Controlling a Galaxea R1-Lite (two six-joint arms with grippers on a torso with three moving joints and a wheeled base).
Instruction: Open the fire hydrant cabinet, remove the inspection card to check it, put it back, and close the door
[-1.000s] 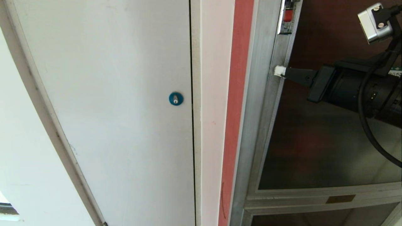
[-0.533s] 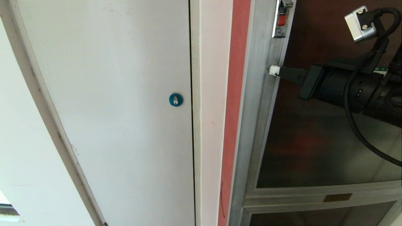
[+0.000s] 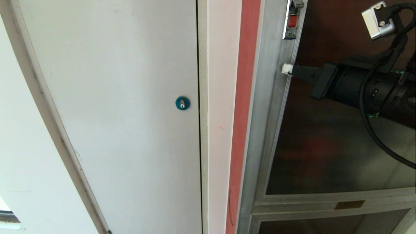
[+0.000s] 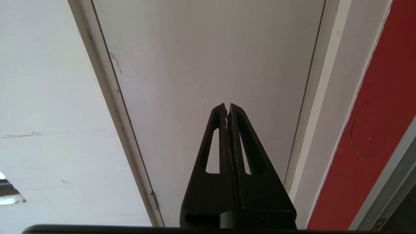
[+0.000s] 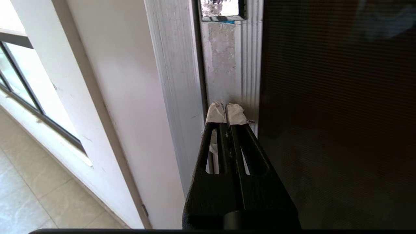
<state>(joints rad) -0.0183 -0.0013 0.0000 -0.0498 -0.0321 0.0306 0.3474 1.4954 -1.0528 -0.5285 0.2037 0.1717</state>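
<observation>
Head view shows my right gripper (image 3: 287,69) with its taped tips pinched together on nothing, pressed against the silver frame of the door (image 3: 325,146) just below the small red latch (image 3: 292,22). The door looks closed against the fire hydrant cabinet (image 3: 260,130). I see no inspection card anywhere, so I can't say whether the check is done or ahead. I judge I'm either pushing the door home or about to work the latch. My left gripper (image 4: 228,112) sits closed and empty, facing the white door (image 3: 113,97) on the left.
</observation>
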